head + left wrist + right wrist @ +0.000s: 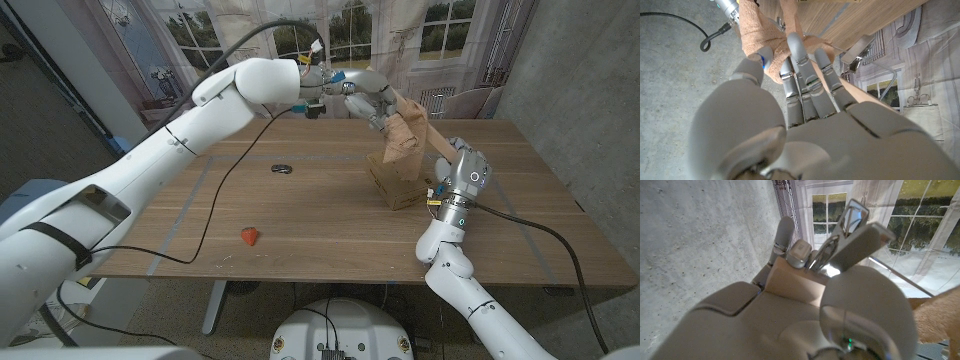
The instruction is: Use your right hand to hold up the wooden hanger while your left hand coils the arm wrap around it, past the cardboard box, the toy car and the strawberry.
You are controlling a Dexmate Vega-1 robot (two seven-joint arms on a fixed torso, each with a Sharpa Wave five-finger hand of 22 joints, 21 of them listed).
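My right hand (464,172) holds the wooden hanger (437,143) up at the table's right side; its bar slants up and left above the cardboard box (396,182). The tan arm wrap (406,131) hangs bunched around the bar, over the box. Above the table's far middle, my left hand (366,98) grips the wrap's upper end. In the left wrist view the fingers (802,55) close on the tan wrap (756,31). In the right wrist view my right hand (800,310) clasps pale wood (790,280), with wrap (940,315) at the edge. The toy car (281,169) and strawberry (249,236) lie to the left.
A black cable (215,205) droops from my left arm across the table's left half and back to the arm. Another cable (545,232) runs from my right wrist over the right side. The wooden table (330,235) shows bare wood between strawberry and box.
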